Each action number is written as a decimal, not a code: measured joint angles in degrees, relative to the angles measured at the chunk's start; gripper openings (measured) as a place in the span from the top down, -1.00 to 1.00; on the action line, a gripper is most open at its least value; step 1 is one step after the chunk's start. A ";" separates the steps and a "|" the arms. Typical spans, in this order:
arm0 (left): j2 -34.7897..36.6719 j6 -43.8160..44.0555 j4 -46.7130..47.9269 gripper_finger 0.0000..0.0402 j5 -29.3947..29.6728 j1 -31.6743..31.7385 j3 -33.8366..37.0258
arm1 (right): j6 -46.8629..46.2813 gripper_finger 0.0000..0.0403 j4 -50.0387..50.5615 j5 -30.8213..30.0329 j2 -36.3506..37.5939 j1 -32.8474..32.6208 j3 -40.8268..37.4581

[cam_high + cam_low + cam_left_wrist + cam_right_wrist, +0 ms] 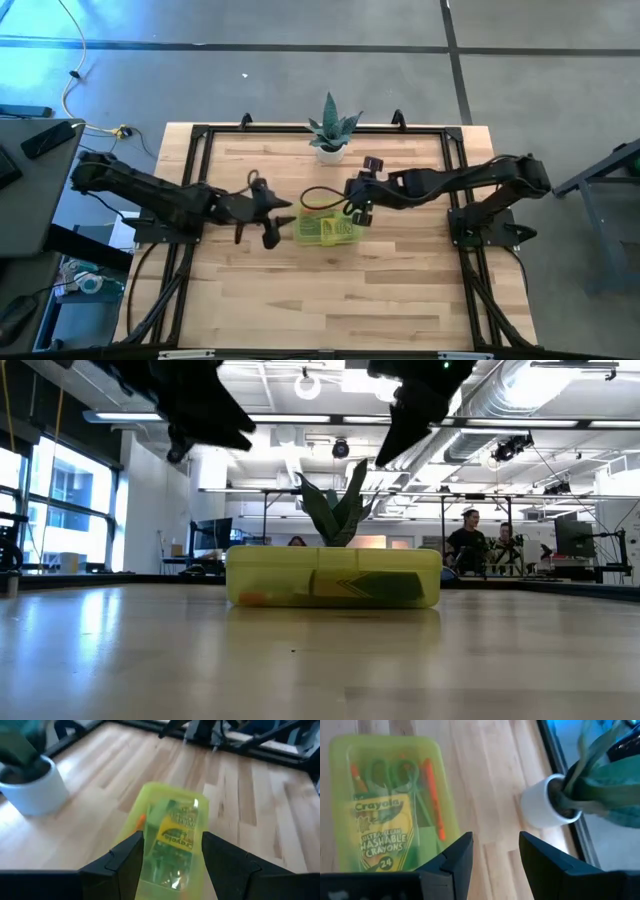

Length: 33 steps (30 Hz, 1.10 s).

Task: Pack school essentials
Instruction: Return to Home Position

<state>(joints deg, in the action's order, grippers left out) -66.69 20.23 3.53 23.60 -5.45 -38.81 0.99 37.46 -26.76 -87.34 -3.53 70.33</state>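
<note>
Standing by the bench, one notes the wooden table (400, 300) as the largest item, with black frame rails along its left and right edges and across the far side. The two dark arms reach in from either side toward the middle.

The yellow supply box (325, 230) lies flat near the centre of the table with its lid closed. Its long axis runs left to right across the table, one short end toward each arm. From table height its long side (333, 577) faces the near edge.

The left gripper (278, 222) hangs just off the box's left end, fingers (125, 865) apart and holding nothing. The right gripper (358, 212) hangs over the far right corner of the box, fingers (457, 860) likewise apart and empty. From table height both dark grippers sit above lid level, clear of the box.

The potted plant (330, 135) stands upright by the far edge, behind the box with a strip of bare wood between them. Open wood extends from the box to the near edge and out to both side rails.

Through the translucent lid, the crayon box (382, 837) lies lengthwise. Beside it are green-handled scissors (395, 772) and an orange pen (432, 800), also lying along the box's length.
</note>
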 joint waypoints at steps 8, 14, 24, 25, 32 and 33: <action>12.36 -5.43 3.49 0.06 0.01 2.91 -0.01 | 3.57 0.25 -0.44 -1.67 3.68 0.36 0.01; 19.81 -5.01 11.21 0.12 1.46 3.86 0.64 | 3.66 0.25 -4.39 -1.66 3.59 0.55 -6.66; 26.62 -1.88 7.46 0.41 1.55 3.84 12.06 | 0.01 0.25 -11.60 -2.19 9.87 2.29 -18.44; 27.00 -1.06 6.45 0.44 1.48 3.84 13.40 | -0.31 0.25 -12.51 -2.19 11.15 2.69 -19.69; 30.68 2.35 1.66 0.69 1.07 2.89 21.75 | -2.53 0.27 -16.40 -1.93 22.36 4.30 -27.72; 31.28 2.72 0.91 0.73 1.08 2.49 22.70 | -2.54 0.30 -17.28 -1.86 24.07 4.33 -28.95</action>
<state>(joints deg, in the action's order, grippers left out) -35.40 22.95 4.43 24.69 -2.96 -16.11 -1.55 20.18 -28.62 -63.27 0.80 41.38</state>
